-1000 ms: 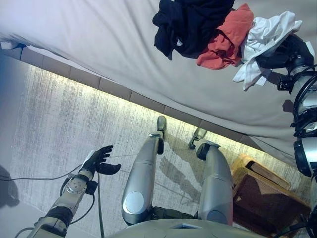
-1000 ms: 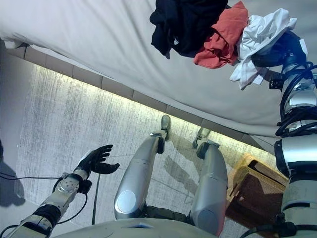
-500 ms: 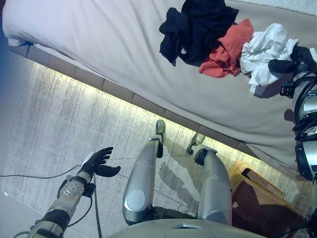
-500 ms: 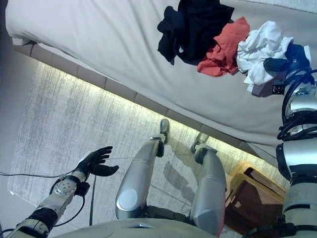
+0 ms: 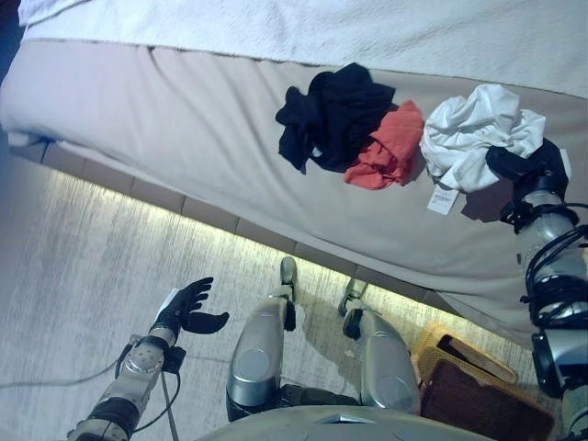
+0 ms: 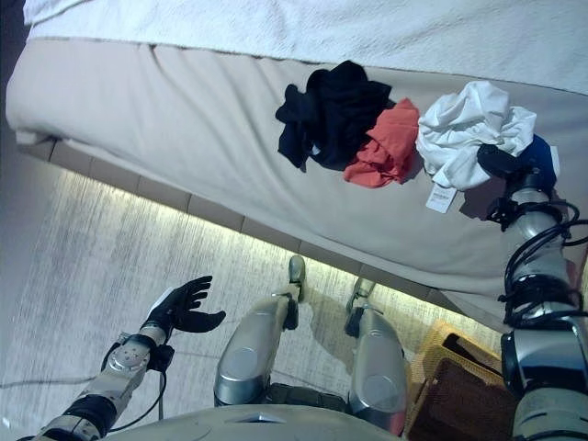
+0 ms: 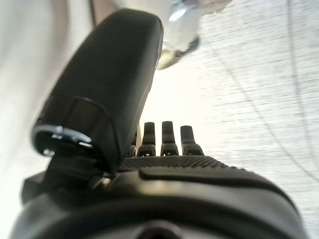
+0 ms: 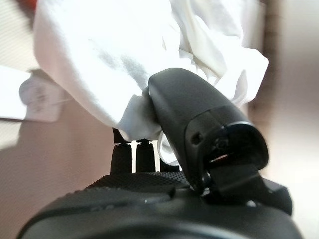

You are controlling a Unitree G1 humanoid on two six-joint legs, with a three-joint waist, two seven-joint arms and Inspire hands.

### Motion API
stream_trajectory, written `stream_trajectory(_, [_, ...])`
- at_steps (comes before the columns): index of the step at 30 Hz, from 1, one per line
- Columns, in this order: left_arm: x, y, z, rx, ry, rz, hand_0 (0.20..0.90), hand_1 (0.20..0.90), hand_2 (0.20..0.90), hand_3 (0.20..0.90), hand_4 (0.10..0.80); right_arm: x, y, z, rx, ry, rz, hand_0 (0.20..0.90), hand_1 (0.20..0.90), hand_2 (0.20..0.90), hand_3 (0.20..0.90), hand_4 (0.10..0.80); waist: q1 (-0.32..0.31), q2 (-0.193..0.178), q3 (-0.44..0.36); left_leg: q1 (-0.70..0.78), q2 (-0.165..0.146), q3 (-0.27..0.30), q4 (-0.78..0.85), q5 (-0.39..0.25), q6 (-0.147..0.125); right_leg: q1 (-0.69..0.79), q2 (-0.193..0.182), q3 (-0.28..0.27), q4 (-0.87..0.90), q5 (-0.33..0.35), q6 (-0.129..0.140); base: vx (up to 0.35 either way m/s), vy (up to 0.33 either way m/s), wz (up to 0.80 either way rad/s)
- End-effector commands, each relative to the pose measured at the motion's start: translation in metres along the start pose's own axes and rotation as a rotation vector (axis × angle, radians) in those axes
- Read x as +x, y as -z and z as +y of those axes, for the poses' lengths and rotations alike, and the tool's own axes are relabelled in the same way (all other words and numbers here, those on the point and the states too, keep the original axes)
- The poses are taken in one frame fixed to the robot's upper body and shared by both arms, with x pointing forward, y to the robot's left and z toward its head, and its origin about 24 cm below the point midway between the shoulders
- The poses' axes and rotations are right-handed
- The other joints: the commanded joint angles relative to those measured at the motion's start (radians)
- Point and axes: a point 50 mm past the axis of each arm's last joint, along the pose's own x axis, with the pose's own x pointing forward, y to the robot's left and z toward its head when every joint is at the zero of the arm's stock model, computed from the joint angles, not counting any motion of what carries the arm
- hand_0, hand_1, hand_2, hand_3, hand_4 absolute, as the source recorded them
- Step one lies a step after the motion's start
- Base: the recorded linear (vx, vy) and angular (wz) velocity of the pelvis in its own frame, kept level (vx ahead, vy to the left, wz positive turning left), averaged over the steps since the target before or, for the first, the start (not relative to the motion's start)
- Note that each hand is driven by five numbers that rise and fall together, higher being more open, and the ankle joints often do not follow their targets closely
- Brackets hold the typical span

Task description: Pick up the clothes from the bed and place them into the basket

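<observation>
Two garments lie bunched together on the beige bed (image 5: 184, 138): a black one (image 5: 333, 115) and a coral-red one (image 5: 386, 147); my right hand is lifting a white one (image 5: 473, 133) with a tag. My right hand (image 5: 528, 170) is at the white garment's right edge. In the right wrist view its thumb (image 8: 199, 114) pinches the white cloth (image 8: 124, 55) against the fingers. My left hand (image 5: 188, 308) hangs open over the floor, far from the bed, holding nothing.
A brown wicker basket (image 5: 469, 386) stands on the floor at the lower right, beside the bed's edge. A white blanket (image 5: 367, 28) covers the far part of the bed. Pale carpet (image 5: 83, 248) stretches to the left.
The camera has tilted, so the whole bed sits lower in the picture. The white garment is gathered into a tighter bunch at my right hand. My left hand has kept its pose.
</observation>
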Motion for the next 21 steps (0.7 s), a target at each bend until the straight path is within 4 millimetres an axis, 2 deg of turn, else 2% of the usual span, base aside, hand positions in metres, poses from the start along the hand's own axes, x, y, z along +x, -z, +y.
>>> stream_trajectory(1, [-0.032, 0.055, -0.006, 0.025, -0.005, 0.164, 0.900, 0.900, 0.900, 0.900, 0.800, -0.017, -0.007, -0.009, 0.095, 0.039, -0.159, 0.300, 0.300, 0.300, 0.200, 0.100, -0.022, -0.046, -0.264, -0.035, 0.070, 0.065, -0.083, 0.064, -0.071, 0.043, 0.015, 0.062, -0.083, -0.007, 0.059, 0.049, 0.071, -0.12])
stream_trajectory(7, [-0.033, 0.064, -0.016, 0.018, 0.004, 0.202, 0.900, 0.900, 0.900, 0.900, 0.800, -0.054, 0.022, -0.001, 0.181, 0.065, -0.126, 0.300, 0.300, 0.300, 0.200, 0.100, -0.086, -0.061, -0.338, 0.061, 0.054, 0.090, -0.134, 0.054, -0.061, 0.108, 0.019, 0.096, -0.143, 0.021, 0.071, 0.041, 0.068, -0.10])
stream_trajectory(12, [-0.032, 0.067, -0.027, -0.008, 0.014, 0.219, 0.900, 0.900, 0.900, 0.900, 0.800, -0.091, 0.055, -0.005, 0.235, 0.189, -0.033, 0.300, 0.300, 0.300, 0.200, 0.100, -0.134, -0.075, -0.387, 0.116, 0.033, 0.094, -0.106, 0.013, -0.049, 0.153, 0.013, 0.130, -0.164, 0.030, 0.071, 0.053, 0.093, -0.15])
stream_trajectory(14, [-0.035, 0.070, -0.035, -0.033, 0.020, 0.226, 0.900, 0.900, 0.900, 0.900, 0.800, -0.102, 0.069, -0.001, 0.214, 0.213, 0.022, 0.300, 0.300, 0.300, 0.200, 0.100, -0.126, -0.085, -0.391, 0.121, 0.007, -0.007, -0.052, -0.031, -0.043, 0.175, 0.004, 0.171, -0.171, 0.033, 0.070, 0.071, 0.169, -0.31])
stream_trajectory(17, [-0.042, 0.077, -0.047, -0.065, 0.029, 0.244, 0.900, 0.900, 0.900, 0.900, 0.800, -0.112, 0.091, 0.013, 0.180, 0.189, 0.137, 0.300, 0.300, 0.300, 0.200, 0.100, -0.097, -0.090, -0.414, 0.132, -0.054, -0.214, -0.025, -0.076, -0.008, 0.182, 0.002, 0.261, -0.182, 0.049, 0.076, 0.076, 0.181, -0.90])
stream_trajectory(18, [-0.042, 0.078, -0.051, -0.060, 0.028, 0.242, 0.900, 0.900, 0.900, 0.900, 0.800, -0.115, 0.099, 0.016, 0.177, 0.190, 0.174, 0.300, 0.300, 0.300, 0.200, 0.100, -0.086, -0.090, -0.417, 0.141, -0.067, -0.253, -0.027, -0.086, 0.004, 0.186, 0.001, 0.287, -0.183, 0.053, 0.081, 0.000, 0.149, -1.69])
stream_trajectory(19, [-0.042, 0.076, -0.057, -0.053, 0.035, 0.233, 0.900, 0.900, 0.900, 0.900, 0.800, -0.119, 0.106, 0.017, 0.194, 0.223, 0.205, 0.300, 0.300, 0.300, 0.200, 0.100, -0.078, -0.089, -0.417, 0.153, -0.072, -0.261, -0.029, -0.094, 0.015, 0.190, -0.001, 0.305, -0.181, 0.055, 0.086, -0.073, 0.103, -1.78])
stream_trajectory(21, [-0.037, 0.067, -0.071, 0.007, 0.057, 0.208, 0.900, 0.900, 0.900, 0.900, 0.800, -0.130, 0.119, 0.013, 0.210, 0.304, 0.236, 0.300, 0.300, 0.300, 0.200, 0.100, -0.081, -0.088, -0.416, 0.185, -0.064, -0.225, -0.063, -0.100, 0.027, 0.192, -0.017, 0.302, -0.166, 0.058, 0.109, -0.141, 0.092, -1.42])
